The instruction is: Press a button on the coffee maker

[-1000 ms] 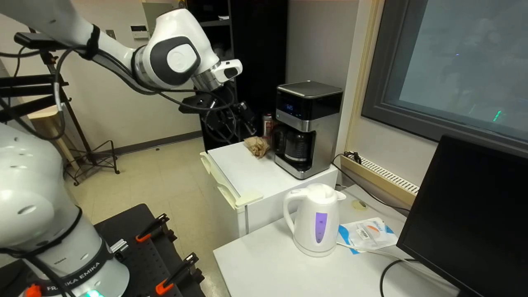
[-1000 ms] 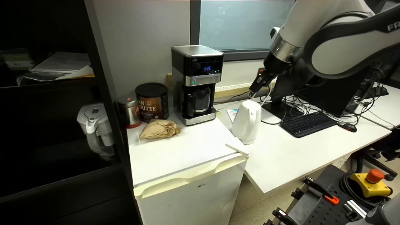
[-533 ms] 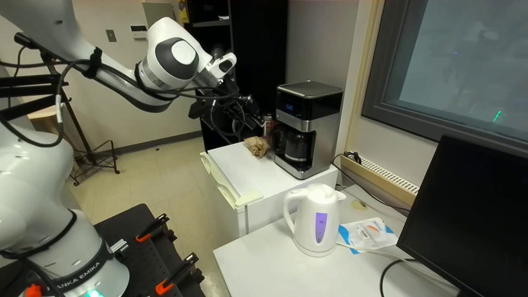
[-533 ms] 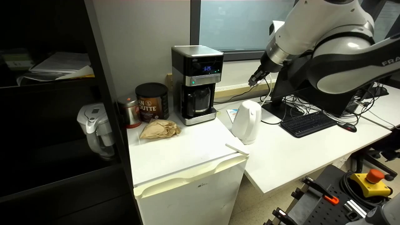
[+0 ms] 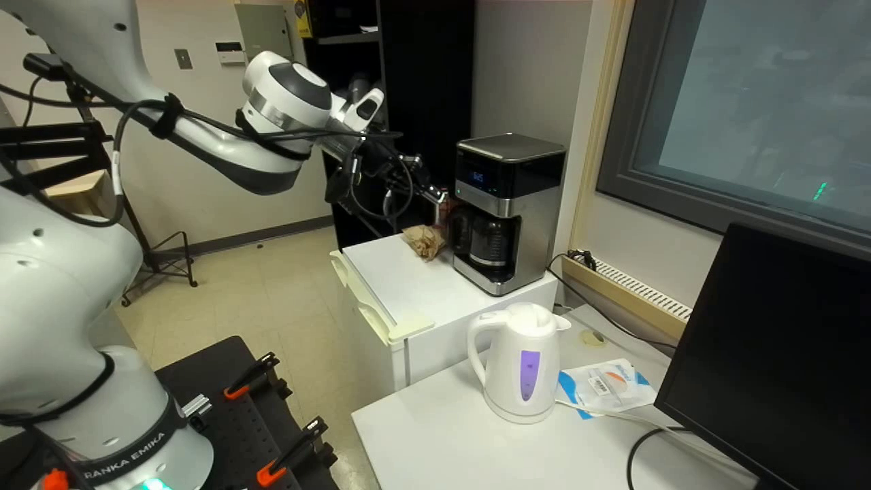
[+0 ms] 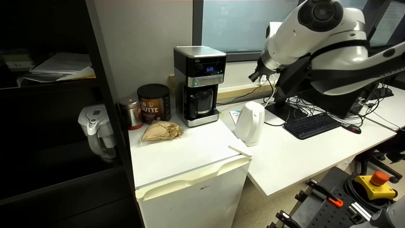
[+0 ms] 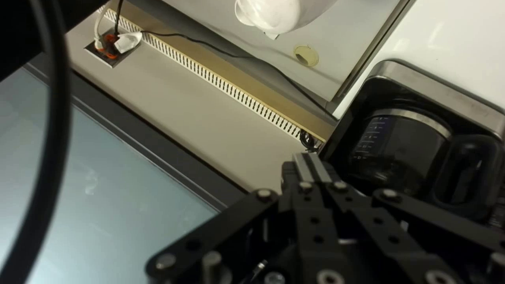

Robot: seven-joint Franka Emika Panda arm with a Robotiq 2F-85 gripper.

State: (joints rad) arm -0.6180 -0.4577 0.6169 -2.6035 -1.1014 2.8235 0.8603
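Note:
The coffee maker is a boxy black and silver machine standing on the white fridge top. In an exterior view its lit display sits above a silver button strip with a small green light. Its glass carafe and silver base front fill the right of the wrist view; the buttons are out of sight there. My gripper is shut, its pale pads together with nothing between them. In an exterior view the gripper hangs apart from the machine, above the kettle, angled toward the machine's front.
A white kettle stands on the desk in front of the fridge. A crumpled paper bag, a coffee tin and a metal canister sit beside the coffee maker. A black monitor and a black shelf flank the area.
The arm has swung and the wrist has tilted, so the fingertips have risen and moved closer to the coffee maker's front. The jaws have gone from open to shut. The coffee maker has stayed put.

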